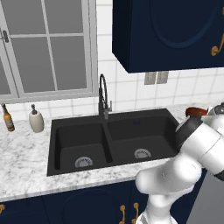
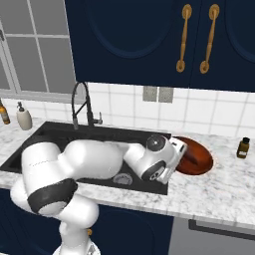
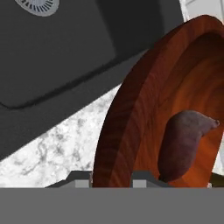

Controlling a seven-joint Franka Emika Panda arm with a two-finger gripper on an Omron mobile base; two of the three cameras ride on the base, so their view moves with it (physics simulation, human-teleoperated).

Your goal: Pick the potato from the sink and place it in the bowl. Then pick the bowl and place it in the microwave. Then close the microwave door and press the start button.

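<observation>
Much of what matters is cut off for you. In the left base view the arm covers nearly all of the bowl [image 1: 195,111]; you get just a red sliver of rim at the right end of the counter [image 1: 26,157]. In the right base view the hand blocks the bowl's near left side [image 2: 196,155], and the fingers themselves are hidden behind the wrist. In the hand view the gripper [image 3: 112,178] shows as two small dark tips at the bottom edge, and the bowl's rim [image 3: 127,127] rises between them, one tip on the outer wall and one on the inner side. The fingers look clamped on that rim, set narrowly apart by its thickness, though the contact faces are cut off at the frame edge.

The potato [image 3: 181,144] lies inside the bowl, on its inner slope just beside the gripped rim. It is a dull brown-purple oblong lump with a pointed end, far smaller than the bowl. The bowl is glossy reddish-brown with a wood grain. In the right base view it sits on the marble counter just right of the black sink [image 2: 60,137]. You cannot make out whether its base touches the counter.
</observation>
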